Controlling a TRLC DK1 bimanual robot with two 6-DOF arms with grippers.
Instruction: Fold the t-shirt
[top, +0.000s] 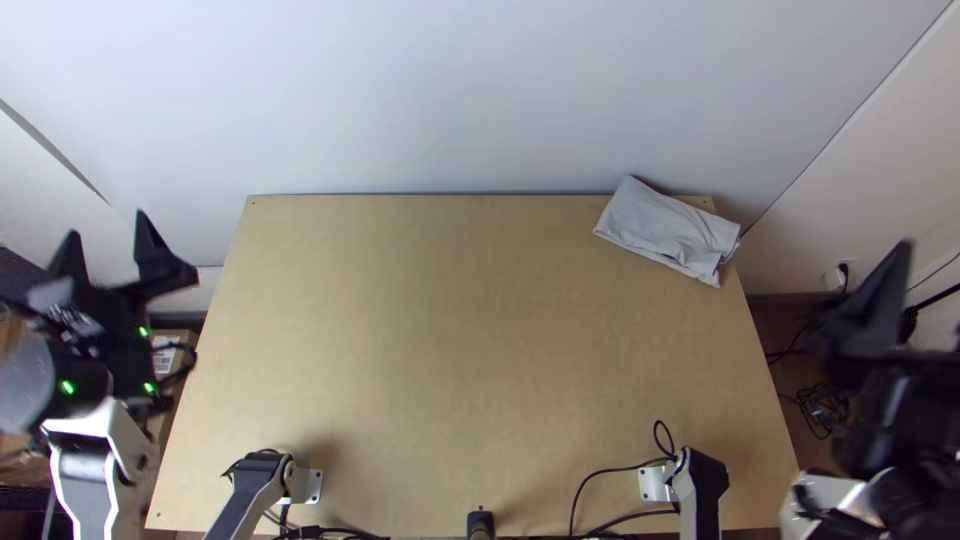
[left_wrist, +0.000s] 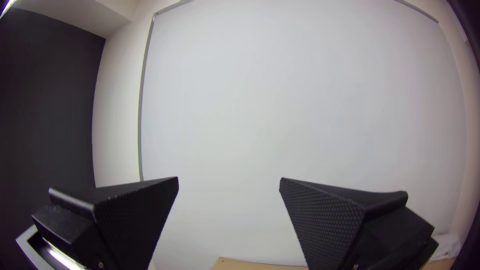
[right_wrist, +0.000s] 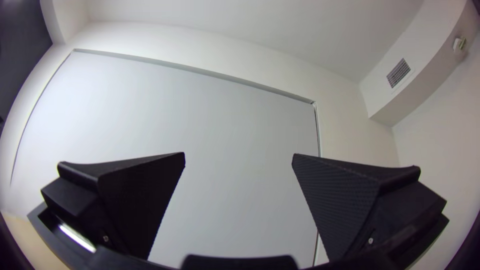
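Note:
The light grey t-shirt (top: 668, 228) lies as a compact folded bundle at the table's far right corner, a little crumpled at its right end. Off the table's left side, my left gripper (top: 108, 232) is held open, well away from the cloth; the left gripper (left_wrist: 229, 185) has nothing between its fingers in its wrist view. My right gripper (top: 900, 260) is beyond the table's right edge, nearer the shirt but apart from it. In its wrist view the right gripper (right_wrist: 239, 157) stands wide open, with the wall behind the gap.
The wooden table (top: 450, 340) stretches between both arms. Black cables (top: 610, 470) lie along its near edge at the right. A white wall (top: 480, 90) rises behind the far edge. Boxes (top: 172, 352) stand beside the left edge, and more cables (top: 822, 405) are on the floor at right.

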